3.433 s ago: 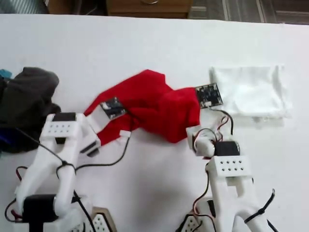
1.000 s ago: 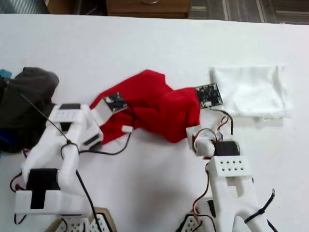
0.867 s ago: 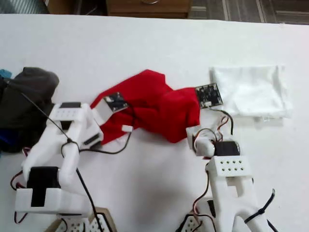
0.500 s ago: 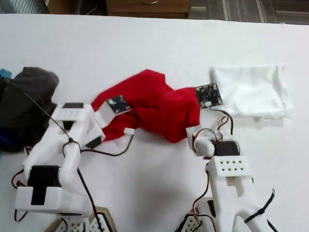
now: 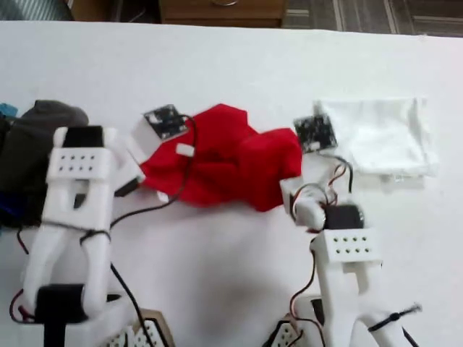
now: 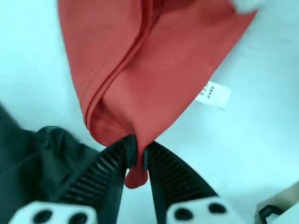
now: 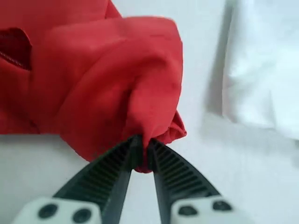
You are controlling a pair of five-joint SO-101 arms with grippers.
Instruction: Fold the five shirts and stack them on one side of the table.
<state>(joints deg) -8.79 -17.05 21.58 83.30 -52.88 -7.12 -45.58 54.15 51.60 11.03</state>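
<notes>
Red shirt (image 5: 224, 155) held at both ends.
One end is pinched in the closed left gripper (image 6: 136, 156), one in the right gripper (image 7: 141, 154); the left has been carried forward, so laying-out is judged unfinished.

White table (image 5: 239, 65) spans the high view, evenly lit; wooden cabinet (image 5: 221, 11) stands beyond its far edge; grey floor (image 5: 362, 14) lies beside the cabinet.

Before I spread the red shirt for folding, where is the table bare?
Bare: the far table beyond the red shirt and white shirt, and the near patch between the left arm and right arm. Crowded: the dark pile at left edge.
</notes>
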